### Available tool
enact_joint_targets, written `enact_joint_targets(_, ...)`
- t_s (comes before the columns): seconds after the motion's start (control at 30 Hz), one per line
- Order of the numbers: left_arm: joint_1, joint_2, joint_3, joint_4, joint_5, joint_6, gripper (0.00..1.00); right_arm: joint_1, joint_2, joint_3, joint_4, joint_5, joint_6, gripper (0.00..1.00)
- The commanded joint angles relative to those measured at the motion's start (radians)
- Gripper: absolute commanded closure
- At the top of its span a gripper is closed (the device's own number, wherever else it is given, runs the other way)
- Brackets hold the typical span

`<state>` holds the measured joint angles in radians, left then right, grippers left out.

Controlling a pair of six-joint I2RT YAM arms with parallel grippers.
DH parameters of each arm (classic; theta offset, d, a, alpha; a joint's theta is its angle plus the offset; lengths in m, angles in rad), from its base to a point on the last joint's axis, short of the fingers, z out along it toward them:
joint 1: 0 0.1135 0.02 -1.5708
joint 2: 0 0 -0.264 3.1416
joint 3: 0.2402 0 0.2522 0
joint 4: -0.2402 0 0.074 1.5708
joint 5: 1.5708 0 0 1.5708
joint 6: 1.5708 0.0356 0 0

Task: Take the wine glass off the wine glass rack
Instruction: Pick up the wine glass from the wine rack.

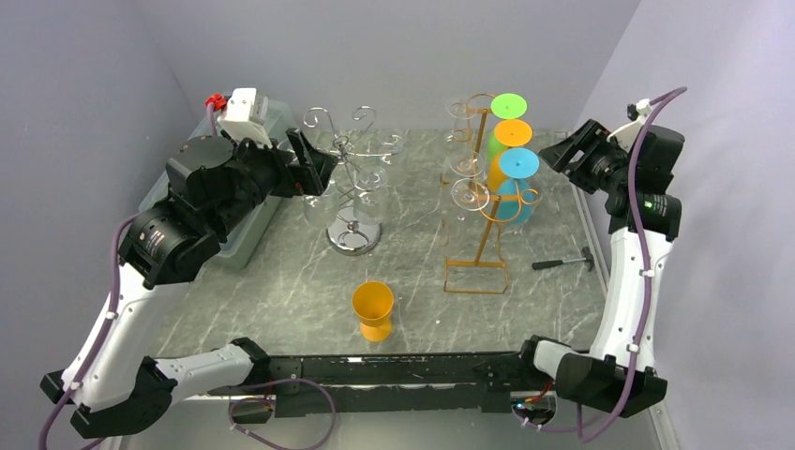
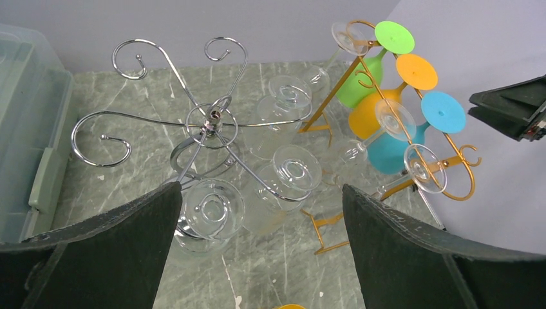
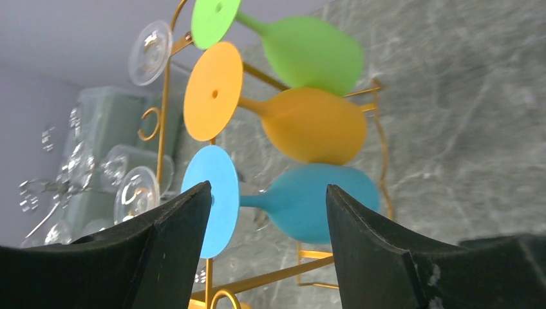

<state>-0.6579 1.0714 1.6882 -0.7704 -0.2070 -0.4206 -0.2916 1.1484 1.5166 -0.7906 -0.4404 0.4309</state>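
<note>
Ahead of right gripper (image 3: 267, 191), jaws parted and empty: blue wine glass (image 3: 322, 201), apparently hanging on gold rack (image 3: 166, 77) (untouched). Beyond left gripper (image 2: 262, 190), jaws wide, empty: clear glasses (image 2: 293, 170). Removal outstanding.

Left wrist view: orange plastic cup (image 2: 290, 306) cut by bottom edge, translucent plastic bin (image 2: 29, 129) by left edge; right wrist view: clear wine glasses (image 3: 77, 167) at left blurred, blue plastic wine glass (image 3: 315, 203) foot partly behind black gripper finger (image 3: 129, 257).

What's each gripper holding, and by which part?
Nothing held: left gripper open by the silver rack; right gripper open, facing the blue glass.
</note>
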Motion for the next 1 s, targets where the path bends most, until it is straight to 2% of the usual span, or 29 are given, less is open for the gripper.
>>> enact_joint_targets(0.0,-0.002,0.001,0.042,0.011,0.019,0.011,0.01,-0.057,-0.024,-0.089,0.228,-0.327,0.116,0.33)
enact_joint_targets(0.1,-0.002,-0.001,0.038,0.013,0.020,0.010,0.00,-0.070,-0.021,-0.143,0.315,-0.408,0.178,0.38)
enact_joint_targets(0.33,-0.002,-0.008,0.031,0.010,0.016,0.005,0.01,-0.071,-0.029,-0.212,0.380,-0.459,0.238,0.49)
enact_joint_targets(0.83,-0.002,-0.019,0.019,0.013,0.017,-0.008,0.00,-0.071,-0.030,-0.205,0.296,-0.420,0.214,0.71)
enact_joint_targets(0.97,-0.001,-0.015,0.022,0.014,0.020,-0.009,0.00,-0.071,-0.023,-0.205,0.286,-0.423,0.209,0.72)
